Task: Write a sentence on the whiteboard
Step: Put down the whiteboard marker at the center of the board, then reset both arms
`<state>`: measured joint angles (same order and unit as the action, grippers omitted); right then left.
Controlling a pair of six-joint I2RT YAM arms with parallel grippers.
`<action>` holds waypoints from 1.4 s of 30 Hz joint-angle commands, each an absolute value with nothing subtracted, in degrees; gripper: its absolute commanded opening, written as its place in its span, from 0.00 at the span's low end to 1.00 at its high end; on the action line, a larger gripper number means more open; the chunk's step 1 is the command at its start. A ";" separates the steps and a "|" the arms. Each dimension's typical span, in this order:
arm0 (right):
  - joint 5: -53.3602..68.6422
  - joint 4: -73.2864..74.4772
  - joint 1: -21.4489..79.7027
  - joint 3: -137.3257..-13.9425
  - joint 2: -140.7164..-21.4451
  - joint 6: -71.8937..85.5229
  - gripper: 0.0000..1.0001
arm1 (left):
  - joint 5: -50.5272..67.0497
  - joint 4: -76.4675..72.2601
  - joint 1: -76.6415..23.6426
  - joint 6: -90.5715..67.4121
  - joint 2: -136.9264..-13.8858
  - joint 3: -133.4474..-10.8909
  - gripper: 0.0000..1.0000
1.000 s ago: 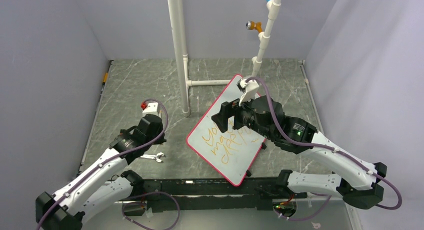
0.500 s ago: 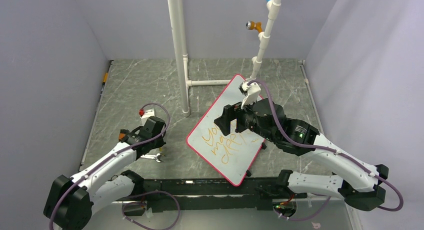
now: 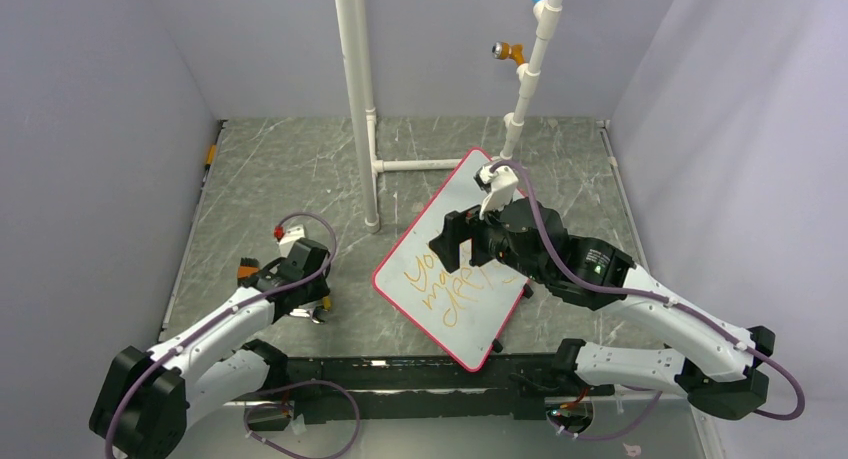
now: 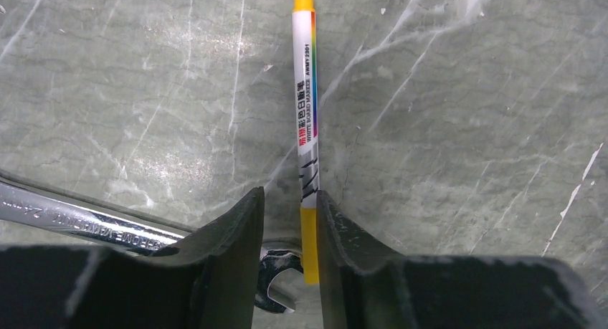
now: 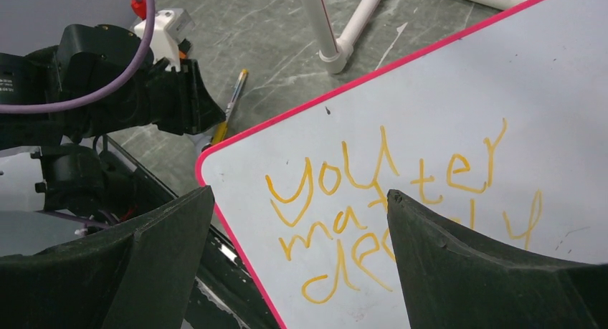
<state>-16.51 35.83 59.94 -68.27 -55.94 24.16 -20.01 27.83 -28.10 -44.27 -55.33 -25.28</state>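
Left gripper (image 4: 289,195) sat low on the table (image 4: 466,92). We saw its jaws slightly parted around the marker (image 4: 306,92), one finger touching it and the other clear. Right gripper (image 5: 299,194) hung wide open and empty over the whiteboard (image 5: 466,92), which lay askew on the table, the sentence (image 5: 358,171) just beneath.

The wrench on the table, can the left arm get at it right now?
Likely yes: the left gripper sits over the wrench, whose open end is between the parted fingers. The marker lies there too and might get caught.
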 commanded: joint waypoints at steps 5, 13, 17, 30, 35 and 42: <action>-19.49 36.22 59.94 -68.84 -55.66 23.89 0.94 | -18.74 26.86 -27.68 -43.37 -52.37 -26.80 0.46; -23.17 36.61 59.94 -69.76 -55.21 23.91 1.00 | -18.76 33.94 -27.65 -34.28 -48.29 -38.75 0.94; -26.13 36.55 59.92 -70.16 -54.80 24.52 1.00 | -19.82 37.25 -27.59 -28.33 -47.32 -46.27 0.99; -31.55 34.41 59.98 -64.47 -49.46 25.76 1.00 | -24.49 35.90 -27.27 -10.79 -49.19 -62.36 0.99; -32.82 37.81 59.93 -61.61 -48.90 29.35 1.00 | -28.33 31.26 -27.00 -8.96 -50.04 -62.28 0.99; -34.16 41.66 59.99 -54.49 -43.13 32.76 1.00 | -21.94 19.86 -26.28 -5.67 -42.43 -50.45 0.99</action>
